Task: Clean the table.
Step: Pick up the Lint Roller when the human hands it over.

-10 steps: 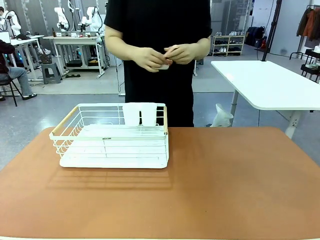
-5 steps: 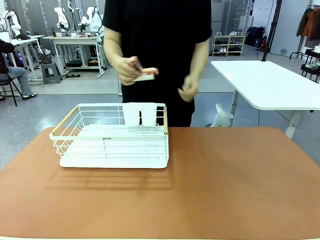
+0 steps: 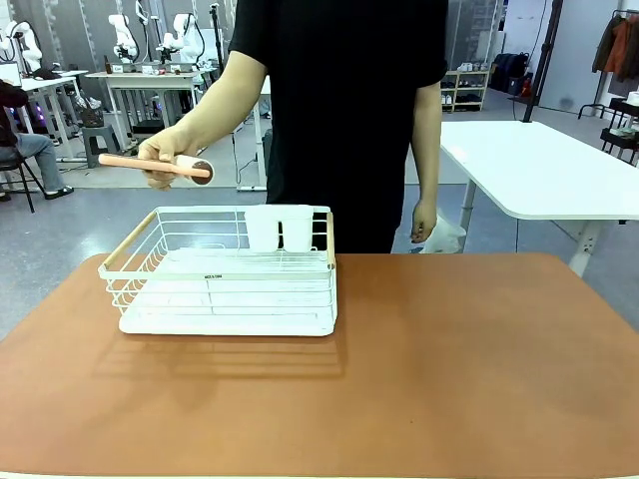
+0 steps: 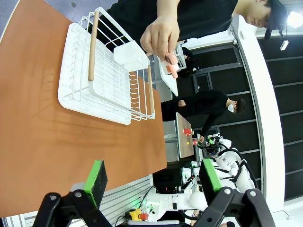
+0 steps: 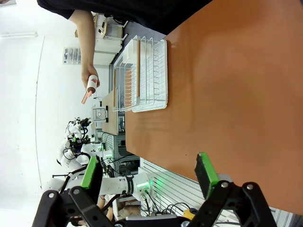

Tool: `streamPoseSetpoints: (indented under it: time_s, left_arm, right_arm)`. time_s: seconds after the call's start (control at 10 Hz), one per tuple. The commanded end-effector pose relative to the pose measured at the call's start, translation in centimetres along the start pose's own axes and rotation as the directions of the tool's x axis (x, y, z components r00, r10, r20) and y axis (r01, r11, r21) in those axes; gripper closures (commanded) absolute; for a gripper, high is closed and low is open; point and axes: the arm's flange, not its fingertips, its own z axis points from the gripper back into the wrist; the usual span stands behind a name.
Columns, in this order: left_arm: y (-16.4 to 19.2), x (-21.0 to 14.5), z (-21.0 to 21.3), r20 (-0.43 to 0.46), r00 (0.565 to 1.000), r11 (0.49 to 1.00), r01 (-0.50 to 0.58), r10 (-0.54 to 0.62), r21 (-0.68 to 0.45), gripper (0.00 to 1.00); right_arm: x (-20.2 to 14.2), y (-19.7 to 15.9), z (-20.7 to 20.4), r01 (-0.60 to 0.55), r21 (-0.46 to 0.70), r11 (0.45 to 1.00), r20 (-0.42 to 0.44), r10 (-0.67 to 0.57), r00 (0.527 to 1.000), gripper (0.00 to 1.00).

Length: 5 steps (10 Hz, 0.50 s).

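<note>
I see the table spreading under and around the rack, which sits on its left half near the far edge. A white holder stands at the rack's far side. Up beyond the rack's far left corner, the person's hand grips a peach-handled tool, held level and clear of the wires. Their other hand hangs right of the rack, past the table's far edge. My left gripper has its fingers spread with nothing between them. My right gripper is the same. Both are well apart from the rack.
</note>
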Motion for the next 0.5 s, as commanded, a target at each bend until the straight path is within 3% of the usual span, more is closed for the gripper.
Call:
streamPoseSetpoints:
  time_s: [0.0,0.4]
  left_arm:
    - [-0.31,-0.10,0.19,0.005,1.000,1.000,0.017,-0.017,-0.015,0.00]
    - [-0.31,-0.10,0.19,0.005,1.000,1.000,0.017,-0.017,-0.015,0.00]
  right_arm:
    - [-0.12,0.46,0.13,-0.005,0.010,1.000,0.007,0.005,1.000,0.00]
    - [-0.12,0.46,0.13,-0.005,0.010,1.000,0.007,0.005,1.000,0.00]
